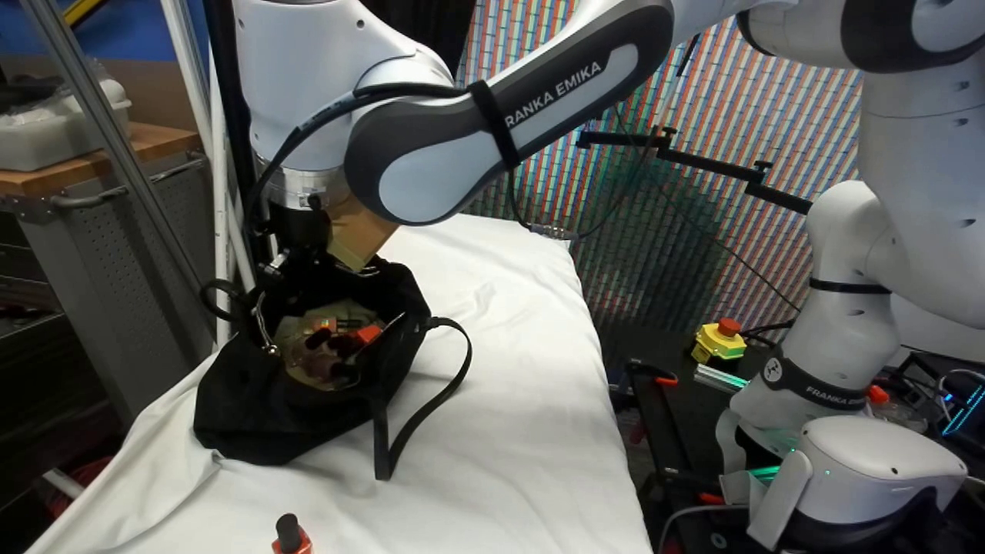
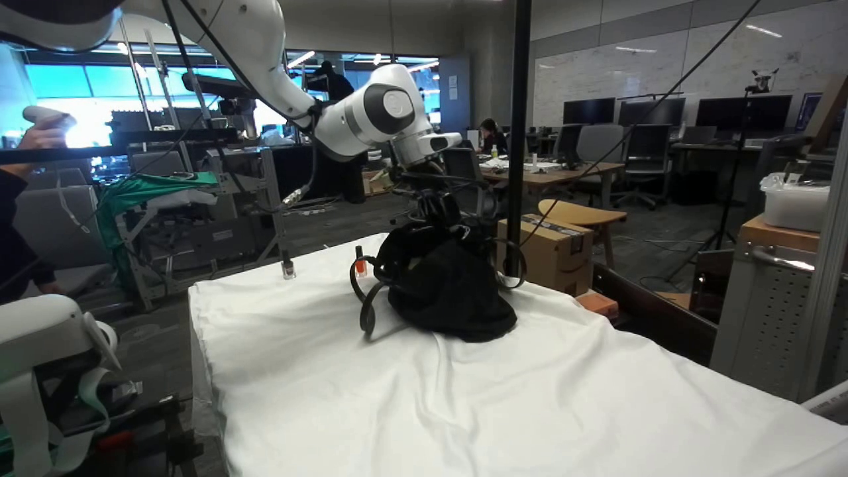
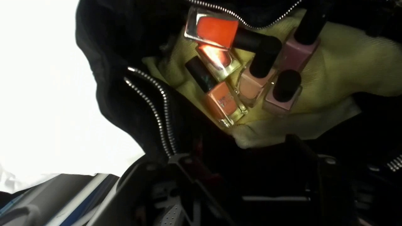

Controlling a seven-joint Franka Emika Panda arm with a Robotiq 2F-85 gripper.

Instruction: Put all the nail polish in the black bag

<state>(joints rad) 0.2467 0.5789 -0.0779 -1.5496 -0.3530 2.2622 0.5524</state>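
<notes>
Six bottles (image 3: 250, 86) sit in the one bag (image 1: 246, 408); two, a red bottle (image 2: 361, 267) and a glassy bottle (image 2: 288, 271), stand on the bench (image 2: 344, 397) at the bag's nine o'clock in an exterior view. The arm (image 1: 558, 94) reads "RANKA EMIKA". In the wrist view, at six o'clock, the dim fingers (image 3: 300, 146) stand part-way apart, nothing visible in their grip.

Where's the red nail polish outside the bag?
In an exterior view, the red nail polish stands on the white cloth, left of the black bag's body, right of a darker nail polish.
</notes>
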